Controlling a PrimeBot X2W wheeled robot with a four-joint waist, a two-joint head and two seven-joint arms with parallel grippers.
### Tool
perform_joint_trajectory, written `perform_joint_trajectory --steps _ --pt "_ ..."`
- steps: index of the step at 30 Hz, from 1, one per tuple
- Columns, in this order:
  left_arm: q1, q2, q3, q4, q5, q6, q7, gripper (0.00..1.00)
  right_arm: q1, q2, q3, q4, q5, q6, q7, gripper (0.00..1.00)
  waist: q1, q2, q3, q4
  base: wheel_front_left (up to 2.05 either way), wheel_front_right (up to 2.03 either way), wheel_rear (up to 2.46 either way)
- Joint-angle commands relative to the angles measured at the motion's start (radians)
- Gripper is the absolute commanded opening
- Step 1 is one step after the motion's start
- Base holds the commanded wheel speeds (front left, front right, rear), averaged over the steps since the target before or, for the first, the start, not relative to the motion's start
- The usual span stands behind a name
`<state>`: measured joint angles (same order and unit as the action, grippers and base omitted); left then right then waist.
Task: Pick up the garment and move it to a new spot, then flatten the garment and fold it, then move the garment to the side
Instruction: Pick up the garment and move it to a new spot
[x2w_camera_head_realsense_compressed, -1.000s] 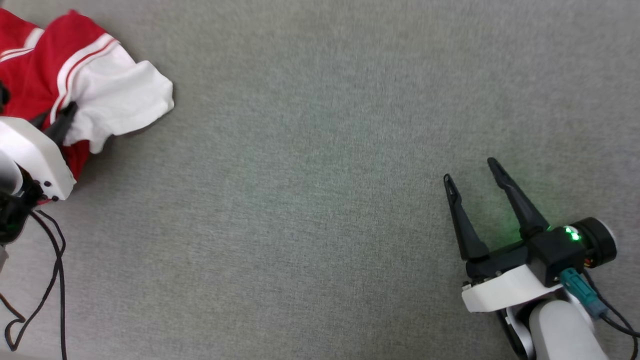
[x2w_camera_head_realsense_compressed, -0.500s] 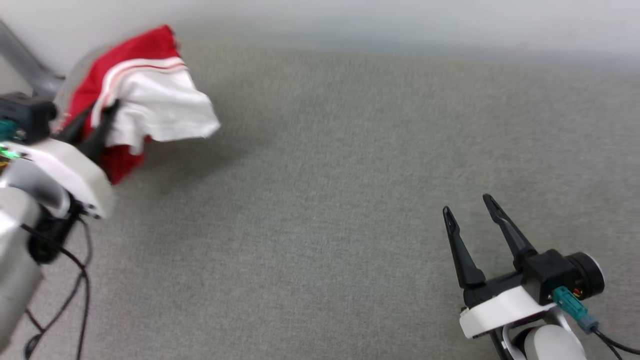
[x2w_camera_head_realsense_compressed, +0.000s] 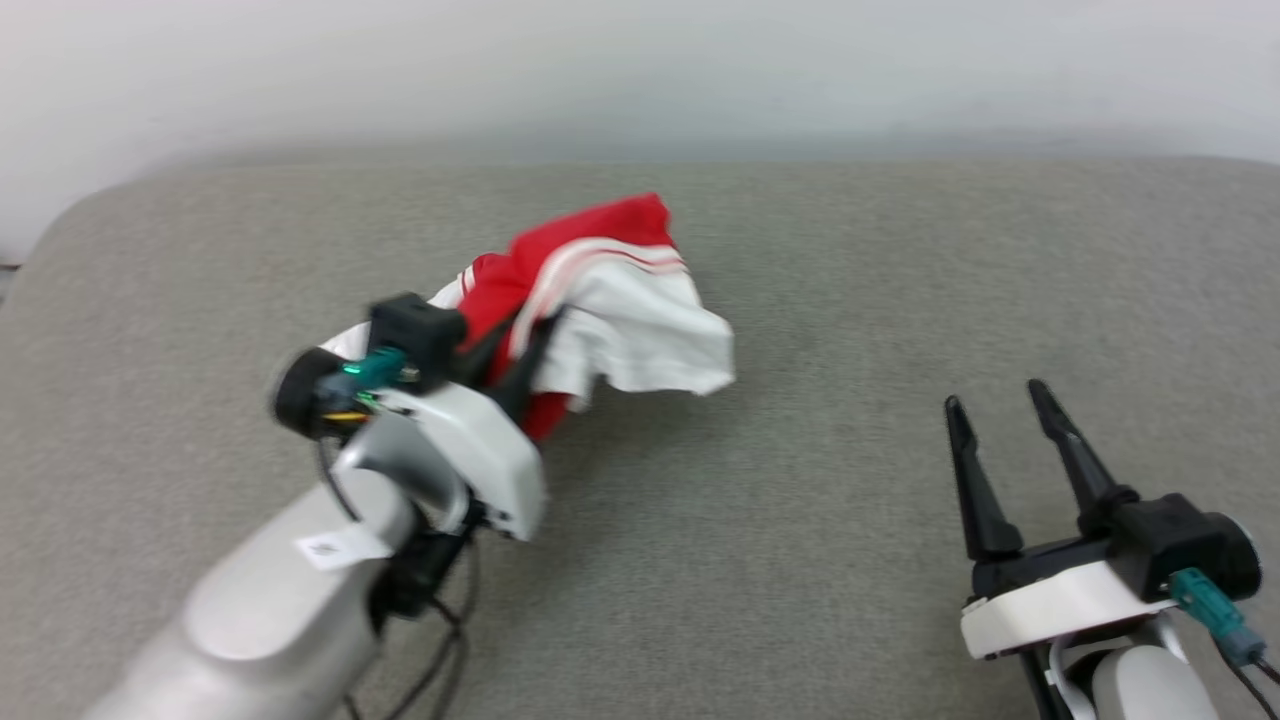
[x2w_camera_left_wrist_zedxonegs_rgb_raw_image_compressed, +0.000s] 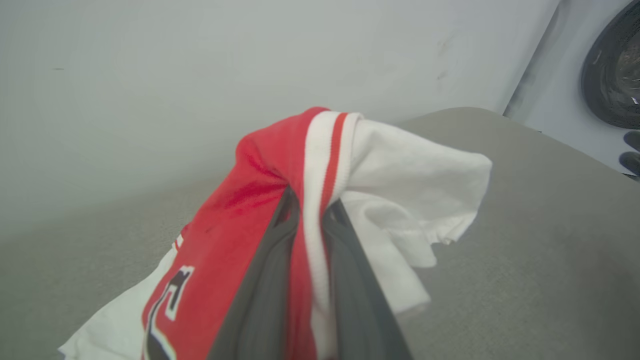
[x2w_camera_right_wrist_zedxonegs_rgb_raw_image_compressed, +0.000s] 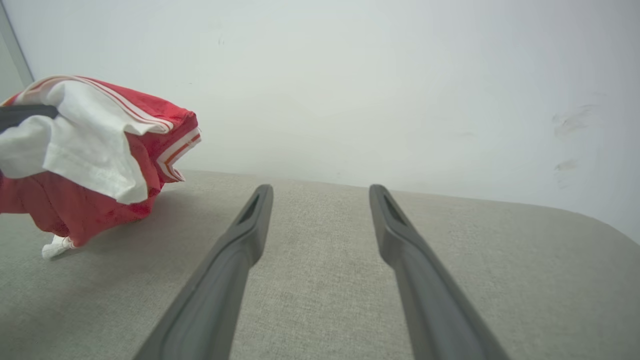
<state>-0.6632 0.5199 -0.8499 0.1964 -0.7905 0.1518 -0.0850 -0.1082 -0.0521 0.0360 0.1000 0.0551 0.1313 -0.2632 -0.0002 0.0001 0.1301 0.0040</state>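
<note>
Here, left pincer (x2w_camera_head_realsense_compressed: 535, 325) clamps a bunched red-and-white jersey T-shirt (x2w_camera_head_realsense_compressed: 640, 320) by its striped seam for carrying; right pincer (x2w_camera_head_realsense_compressed: 993, 396), well apart, gapes empty.

We can read no full word or number. On the garment (x2w_camera_left_wrist_zedxonegs_rgb_raw_image_compressed: 225, 240), the left wrist view shows part of a dark, white-edged character (x2w_camera_left_wrist_zedxonegs_rgb_raw_image_compressed: 167, 305), cut off and unclear. The white sticker (x2w_camera_head_realsense_compressed: 340, 546) on the left forearm (x2w_camera_head_realsense_compressed: 265, 620) is too blurred to read.
</note>
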Motion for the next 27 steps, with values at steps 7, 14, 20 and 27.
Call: perform_joint_trajectory --steps 7,14,20,27 --pt "-0.008 -0.170 -0.066 0.080 0.023 0.035 -0.018 0.00 -0.021 0.003 -0.051 -0.019 -0.010 -0.001 -0.002 1.00 0.0002 -0.0001 0.025 -0.088 0.00 0.00 0.00" --pt "-0.026 -0.327 -0.137 0.242 0.044 0.020 -0.038 0.24 -0.037 0.003 -0.056 -0.027 -0.012 -0.001 -0.002 1.00 0.0002 -0.0001 0.056 -0.127 0.00 0.00 0.00" --pt "-0.061 -0.384 -0.165 0.380 0.054 -0.048 -0.097 1.00 -0.027 0.003 -0.044 -0.012 -0.008 -0.001 -0.002 1.00 0.0002 -0.0001 0.051 -0.116 0.00 0.00 0.00" --pt "-0.064 -0.337 -0.107 0.397 0.061 -0.042 -0.164 1.00 -0.001 0.003 -0.038 0.018 -0.016 -0.001 -0.002 1.00 0.0002 -0.0001 -0.021 -0.061 0.00 0.00 0.00"
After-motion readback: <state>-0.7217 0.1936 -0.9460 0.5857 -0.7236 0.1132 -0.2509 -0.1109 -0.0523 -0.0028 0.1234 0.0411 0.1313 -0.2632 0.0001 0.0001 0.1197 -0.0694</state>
